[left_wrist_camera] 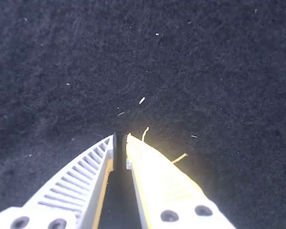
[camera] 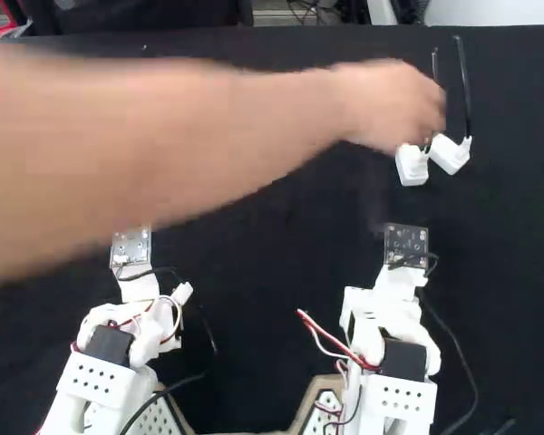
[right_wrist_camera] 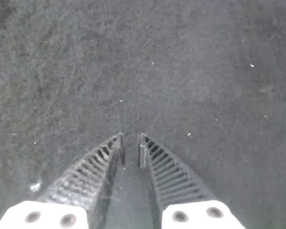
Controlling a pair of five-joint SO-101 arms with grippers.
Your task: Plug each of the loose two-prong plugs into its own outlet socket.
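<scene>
Two white plugs lie side by side on the black table at the far right, one (camera: 412, 165) nearer and the other (camera: 451, 153) beside it, each with a thin black cord (camera: 463, 82) running toward the back edge. A person's hand (camera: 390, 101) reaches across from the left and hovers at the plugs; whether it holds one I cannot tell. My left gripper (left_wrist_camera: 119, 138) points down at bare black cloth, shut and holding nothing. My right gripper (right_wrist_camera: 130, 141) is likewise shut, with a thin slit between its tips, over bare cloth, a short way nearer than the plugs.
The person's forearm (camera: 163, 145) spans the table above the left arm (camera: 127, 308). The right arm (camera: 390, 308) stands at the near edge with loose wires (camera: 322, 340) beside it. Black cloth (camera: 281, 245) covers the table.
</scene>
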